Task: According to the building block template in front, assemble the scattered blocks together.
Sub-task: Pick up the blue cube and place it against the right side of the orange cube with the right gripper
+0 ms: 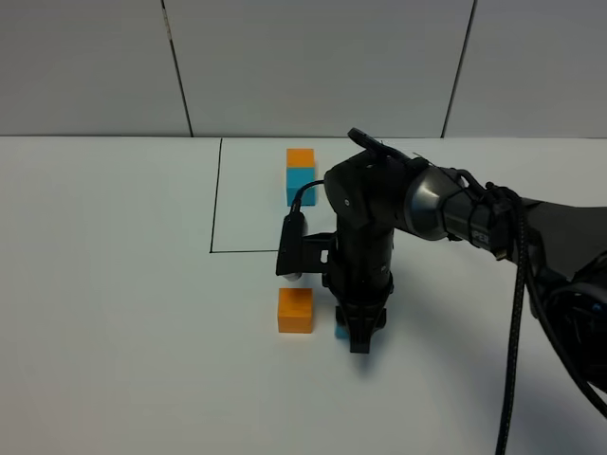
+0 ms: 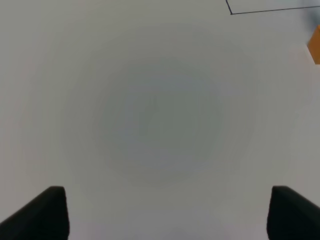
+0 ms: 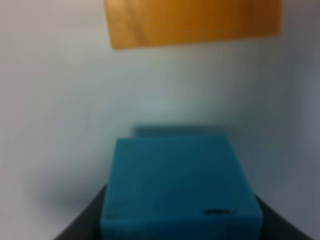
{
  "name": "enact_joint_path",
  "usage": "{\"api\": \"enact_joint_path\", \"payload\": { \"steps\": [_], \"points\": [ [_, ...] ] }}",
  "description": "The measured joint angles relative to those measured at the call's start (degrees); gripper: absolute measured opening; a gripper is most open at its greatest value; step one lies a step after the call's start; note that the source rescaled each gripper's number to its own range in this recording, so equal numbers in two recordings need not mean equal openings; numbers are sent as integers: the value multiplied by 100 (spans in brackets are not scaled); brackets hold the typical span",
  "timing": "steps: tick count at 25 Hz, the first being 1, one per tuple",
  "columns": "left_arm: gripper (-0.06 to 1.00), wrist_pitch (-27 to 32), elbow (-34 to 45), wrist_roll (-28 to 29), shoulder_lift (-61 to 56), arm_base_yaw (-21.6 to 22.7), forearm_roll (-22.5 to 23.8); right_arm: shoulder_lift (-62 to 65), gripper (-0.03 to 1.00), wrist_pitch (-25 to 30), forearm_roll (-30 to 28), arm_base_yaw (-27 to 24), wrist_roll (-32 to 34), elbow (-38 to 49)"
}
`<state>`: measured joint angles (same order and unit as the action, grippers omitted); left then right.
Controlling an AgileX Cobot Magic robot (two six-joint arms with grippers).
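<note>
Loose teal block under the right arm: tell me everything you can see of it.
The teal block is a plain matte cube with clean edges and a small dark mark near one edge of its top. It sits squarely between the dark fingers of the right gripper, which stand open on both its sides. A gap separates it from the orange block. The high camera shows only a sliver of it.

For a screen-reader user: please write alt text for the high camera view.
The right arm's tool is over a teal cube just right of a loose orange cube on a white table. Behind, an orange-teal template sits inside a black outline.
</note>
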<state>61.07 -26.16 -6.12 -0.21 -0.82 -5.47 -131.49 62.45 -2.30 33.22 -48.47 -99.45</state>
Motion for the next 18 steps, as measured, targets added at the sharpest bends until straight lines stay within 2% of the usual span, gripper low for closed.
{"api": "enact_joint_path", "payload": {
  "steps": [8, 18],
  "points": [
    [80, 0, 0, 0, 0, 0, 0, -289, 2, 18, -184, 125, 275, -433],
    [80, 0, 0, 0, 0, 0, 0, -402, 2, 79, -271, 194, 398, -539]
  ]
}}
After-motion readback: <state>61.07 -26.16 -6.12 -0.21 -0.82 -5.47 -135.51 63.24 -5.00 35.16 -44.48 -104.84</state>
